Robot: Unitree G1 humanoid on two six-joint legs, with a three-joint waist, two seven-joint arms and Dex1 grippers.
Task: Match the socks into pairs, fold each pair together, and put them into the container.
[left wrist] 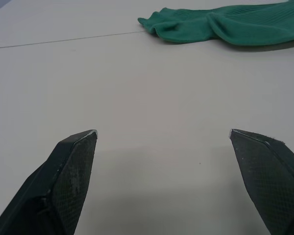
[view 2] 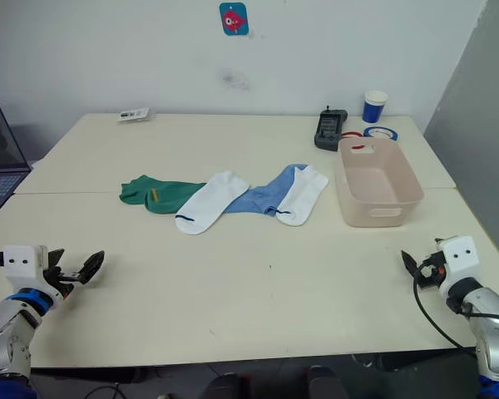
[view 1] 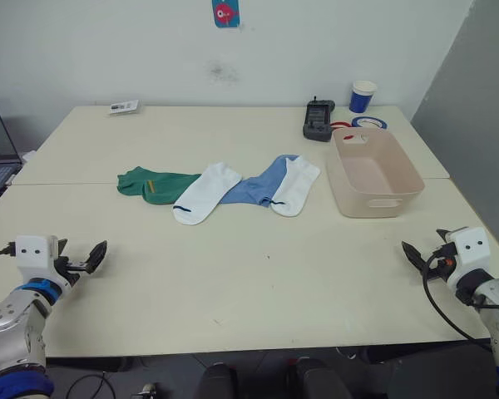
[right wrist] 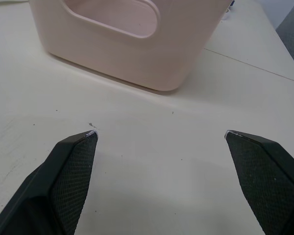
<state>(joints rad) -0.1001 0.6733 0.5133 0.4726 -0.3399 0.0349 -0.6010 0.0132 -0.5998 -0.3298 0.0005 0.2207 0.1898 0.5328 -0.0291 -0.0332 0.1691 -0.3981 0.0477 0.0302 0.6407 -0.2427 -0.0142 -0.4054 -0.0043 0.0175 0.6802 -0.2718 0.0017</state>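
Start of matching: socks (view 1: 224,189) lie unsorted mid-worktop (view 1: 249,274), tub (view 1: 374,173) empty at right. Left claw (view 1: 96,253) and right claw (view 1: 412,253) gape wide, holding nothing; next, reach for matching socks.

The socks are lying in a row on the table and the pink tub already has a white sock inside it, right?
Not quite. The socks do lie in a row on the table, but the pink tub has no sock inside it, as the left eye view shows.

- Bare tabletop (view 1: 258,274) is seen between each pincer and the socks (view 1: 224,189).
- The right side is not blocked by the container (view 1: 374,171).
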